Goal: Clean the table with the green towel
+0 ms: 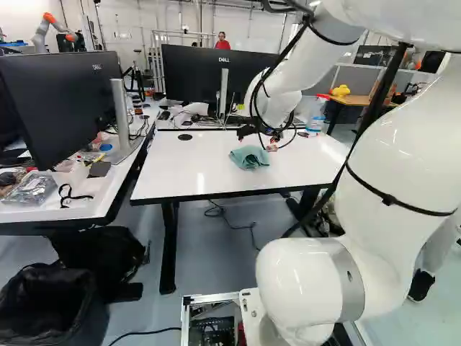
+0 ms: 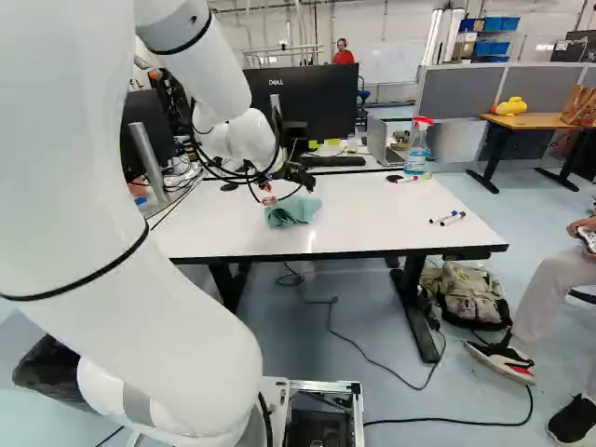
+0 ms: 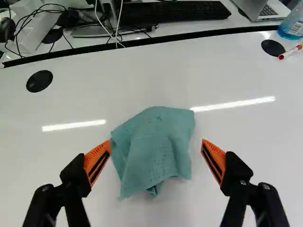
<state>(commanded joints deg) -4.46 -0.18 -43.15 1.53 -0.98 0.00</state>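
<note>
while the gripper (image 2: 277,194) gapes, the towel (image 3: 154,146) lies on the table (image 1: 180,169)

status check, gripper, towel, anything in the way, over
Black two-fingered gripper open. Crumpled green cloth towel on white table, between fingers. White markers and red-topped spray bottle could obstruct wiping.

The white table (image 1: 187,169) bears a green towel (image 3: 154,146), spray bottle (image 2: 416,154) and markers (image 2: 453,219).

Brand lettering (image 1: 225,60) on monitors (image 1: 191,72), label (image 3: 297,28) on bottle (image 2: 418,144)
</note>
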